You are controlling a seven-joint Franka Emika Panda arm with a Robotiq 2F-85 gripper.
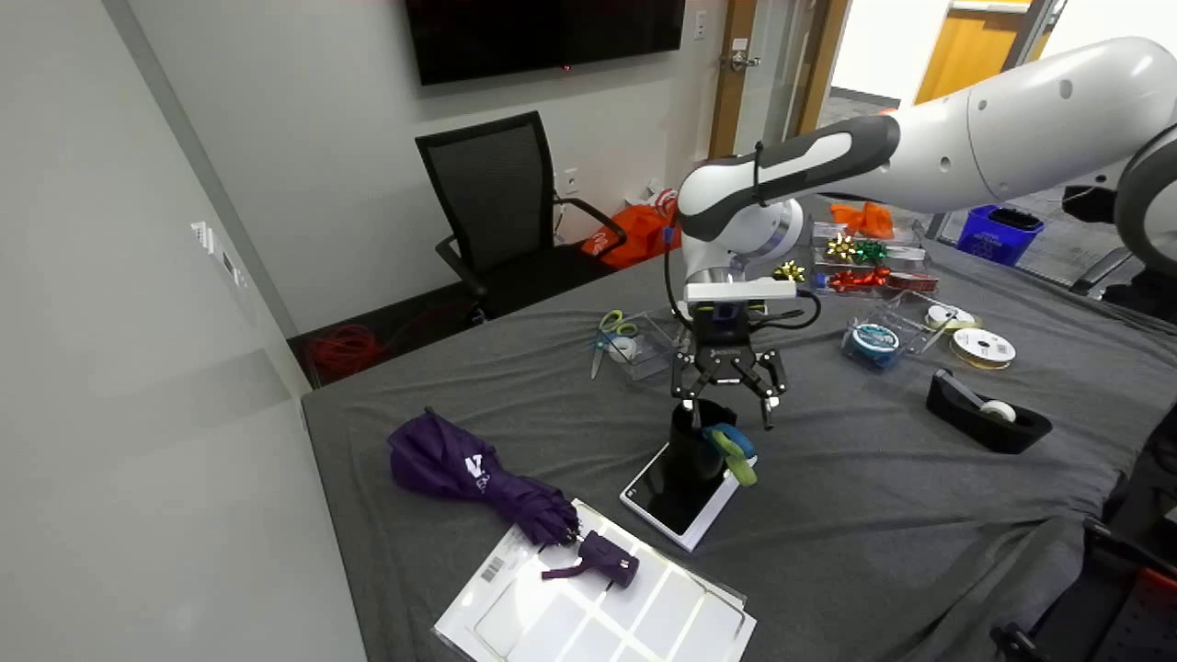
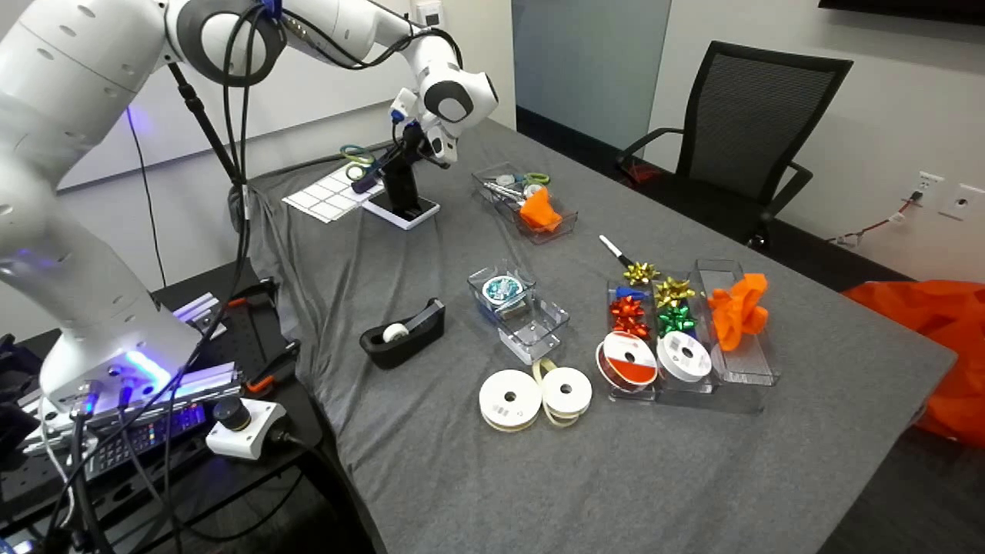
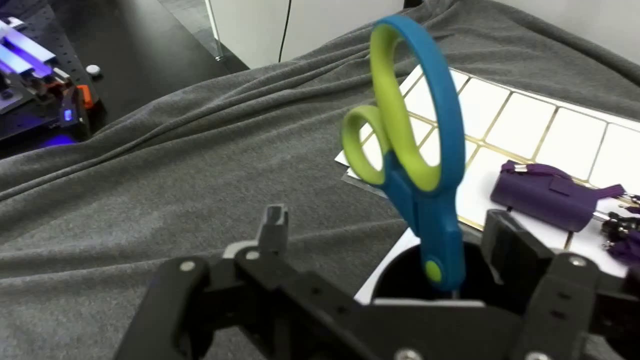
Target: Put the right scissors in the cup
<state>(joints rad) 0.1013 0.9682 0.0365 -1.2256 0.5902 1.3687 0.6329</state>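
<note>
The plain black cup [image 1: 691,449] stands upright on a white-framed black slab [image 1: 679,510]; the cup [image 2: 399,185] shows in both exterior views. Scissors with blue and bright green loop handles [image 3: 440,235] stand blades-down in the cup's mouth [image 3: 395,277], handles leaning out over the rim; their blades are hidden inside. Another pair of scissors [image 1: 607,338] with green loops lies at a clear tray at the back. I cannot tell which pair is the right one. My gripper [image 3: 390,227] is open above the cup, fingers apart, not pinching the scissors; in an exterior view the gripper [image 1: 730,406] is also spread.
A purple umbrella [image 1: 439,460] and white label sheets [image 1: 588,616] lie beside the slab. A clear tray [image 1: 655,349] holds a tape roll. A black tape dispenser [image 1: 984,416], ribbon spools [image 2: 510,398] and trays of bows [image 2: 675,317] are farther along the table.
</note>
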